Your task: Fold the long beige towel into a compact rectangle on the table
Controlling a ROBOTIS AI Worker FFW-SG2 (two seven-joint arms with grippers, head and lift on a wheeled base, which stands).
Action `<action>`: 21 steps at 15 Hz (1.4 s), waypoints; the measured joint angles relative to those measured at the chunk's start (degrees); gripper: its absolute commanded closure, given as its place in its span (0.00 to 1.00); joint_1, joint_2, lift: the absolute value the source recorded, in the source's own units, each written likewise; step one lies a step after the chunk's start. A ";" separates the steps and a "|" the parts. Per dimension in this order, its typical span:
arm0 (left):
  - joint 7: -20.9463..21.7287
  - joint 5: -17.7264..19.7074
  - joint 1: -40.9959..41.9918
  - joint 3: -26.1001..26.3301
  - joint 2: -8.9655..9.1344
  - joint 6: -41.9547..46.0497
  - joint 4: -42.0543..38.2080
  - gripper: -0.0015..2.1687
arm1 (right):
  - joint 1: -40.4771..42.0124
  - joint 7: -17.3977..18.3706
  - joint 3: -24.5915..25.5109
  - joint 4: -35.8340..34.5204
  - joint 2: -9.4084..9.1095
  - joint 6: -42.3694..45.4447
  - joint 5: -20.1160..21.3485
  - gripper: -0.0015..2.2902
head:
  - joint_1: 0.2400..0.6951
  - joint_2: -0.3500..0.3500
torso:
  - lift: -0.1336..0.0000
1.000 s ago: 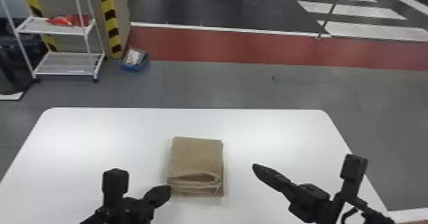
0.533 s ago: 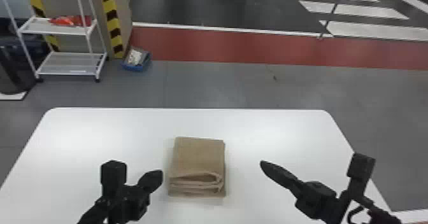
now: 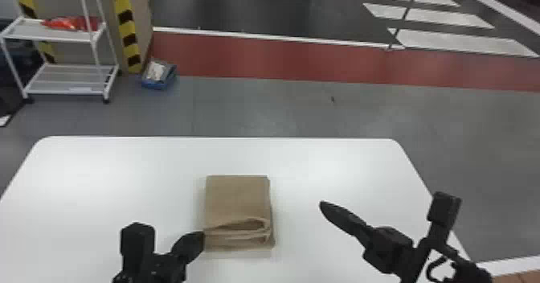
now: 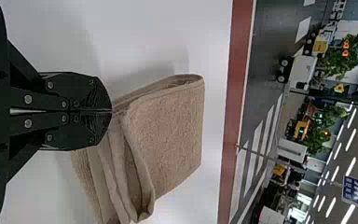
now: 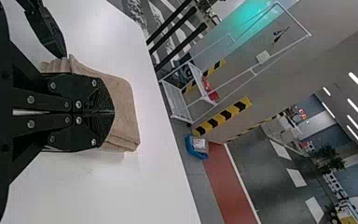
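The beige towel (image 3: 237, 197) lies folded into a compact, layered rectangle, its looped folds facing the near side. Just at its near left side is my left gripper (image 3: 203, 234), the tip against or very close to the cloth. In the left wrist view the same gripper (image 4: 111, 111) has its fingers together beside the towel's (image 4: 168, 130) layered edge, with no cloth seen between them. My right gripper (image 3: 322, 206) stands apart, to the right of the towel. Seen from the right wrist, that gripper (image 5: 113, 112) is shut, hiding part of the towel (image 5: 125, 109) beyond it.
The white table (image 3: 120, 161) has rounded far corners and bare surface around the towel. On the floor beyond its far left stand a white rack (image 3: 72, 37) and a blue bin (image 3: 158, 77).
The left gripper drew back from the towel, then came in again at its near left side. The towel's near end has shifted slightly right. My right gripper has edged farther right; the head view has turned slightly.
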State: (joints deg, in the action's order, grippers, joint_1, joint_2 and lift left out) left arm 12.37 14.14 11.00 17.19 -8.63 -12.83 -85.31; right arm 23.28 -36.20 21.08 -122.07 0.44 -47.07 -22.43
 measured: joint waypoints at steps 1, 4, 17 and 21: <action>0.06 0.43 0.78 0.33 -0.01 -0.33 -1.28 0.96 | 0.00 -0.12 0.02 0.00 0.00 -0.02 -0.05 0.70 | 1.00 0.19 | 1.00; -0.10 1.83 1.65 1.29 -0.06 -0.99 -3.04 0.84 | 0.03 -0.09 0.27 0.04 0.00 -0.33 -0.76 0.63 | 1.00 0.15 | 1.00; -7.50 -11.59 -1.10 -4.31 -0.29 4.09 -14.21 0.02 | -15.01 2.89 1.37 18.02 3.09 27.40 13.50 0.02 | 1.00 0.17 | 1.00; -15.70 -14.43 -10.46 -2.12 2.18 -8.56 -13.08 0.02 | -19.48 3.25 1.17 24.15 4.02 33.71 15.57 0.02 | 1.00 0.19 | 1.00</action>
State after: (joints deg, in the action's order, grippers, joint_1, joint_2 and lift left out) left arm -3.33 -0.29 0.55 15.07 -6.45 -21.39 -98.39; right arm 3.80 -32.95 22.25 -97.92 4.46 -13.36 -6.86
